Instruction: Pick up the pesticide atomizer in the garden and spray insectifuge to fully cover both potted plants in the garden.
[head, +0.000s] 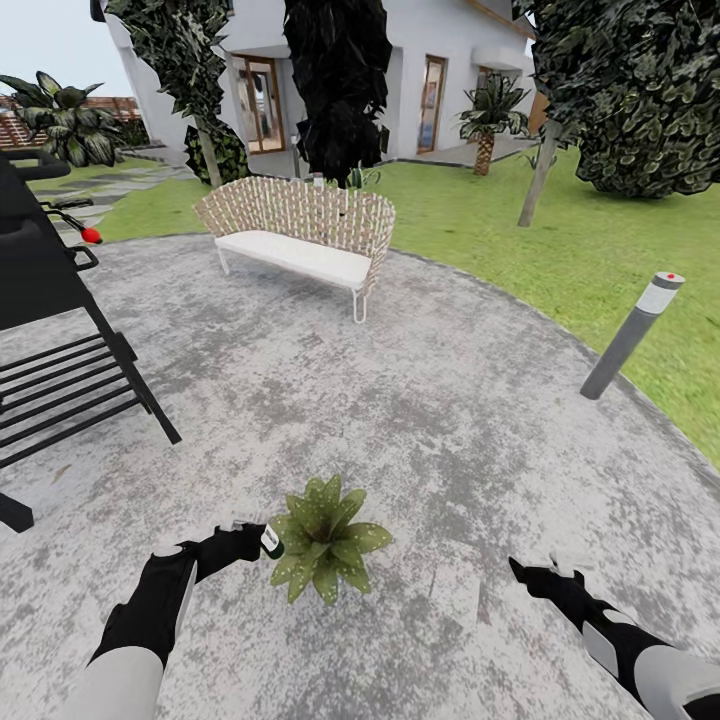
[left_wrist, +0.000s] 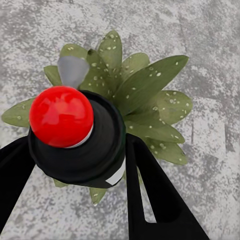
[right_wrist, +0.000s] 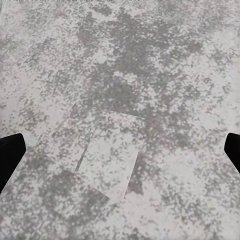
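Observation:
My left gripper (head: 258, 538) is shut on the pesticide atomizer (head: 270, 541), a dark-green bottle with a white label, held right beside a potted plant (head: 325, 537) on the paved patio (head: 450, 400). The left wrist view looks down the atomizer (left_wrist: 80, 140) with its red dot on top, between my black fingers (left_wrist: 155, 200), aimed at the potted plant (left_wrist: 145, 95). Pale specks dot its leaves. My right gripper (head: 530, 570) hovers open over bare paving to the plant's right, its fingertips (right_wrist: 11, 152) wide apart.
A wicker bench (head: 300, 235) stands at the patio's far side. A black slatted rack (head: 60, 370) sits at the left. A grey bollard lamp (head: 632, 335) with a red-dotted top marks the patio's right edge, with lawn (head: 600, 250), trees and a house beyond.

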